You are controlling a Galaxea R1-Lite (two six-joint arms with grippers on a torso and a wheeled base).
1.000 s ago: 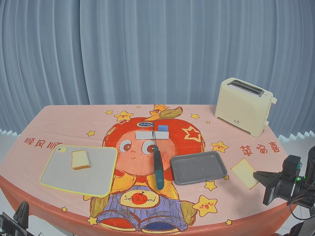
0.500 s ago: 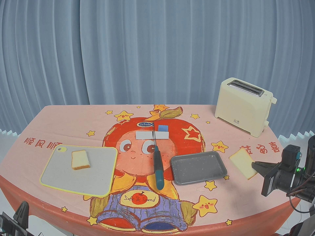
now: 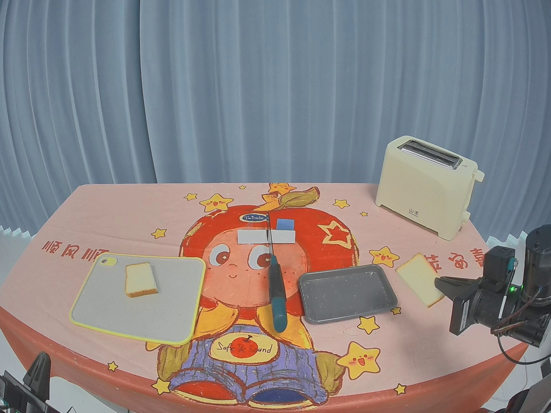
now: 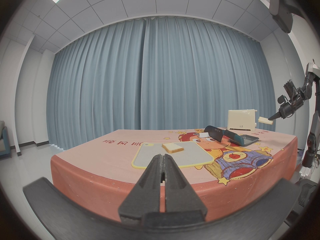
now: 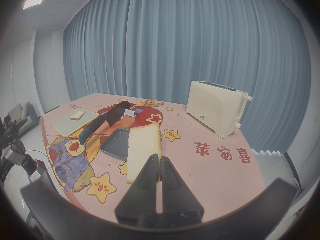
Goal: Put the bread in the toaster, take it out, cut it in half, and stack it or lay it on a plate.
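My right gripper (image 3: 441,283) hangs above the table's right side, shut on one edge of a pale bread slice (image 3: 419,279). The slice is lifted off the cloth, between the grey tray (image 3: 347,293) and the cream toaster (image 3: 427,184). In the right wrist view the slice (image 5: 144,152) sticks out beyond the shut gripper (image 5: 158,158), with the toaster (image 5: 216,107) farther off. A smaller piece of bread (image 3: 140,279) lies on the cutting board (image 3: 155,316). My left gripper (image 4: 163,159) is shut with nothing in it, low off the table's front left corner.
A knife (image 3: 278,293) with a teal handle lies in the middle of the table, its blade resting on a white block (image 3: 252,236). The toaster's slots (image 3: 430,153) face up at the back right. A curtain hangs behind the table.
My right gripper has risen and moved away from the front edge with the bread slice, toward the toaster. The left arm and the other things stay put.
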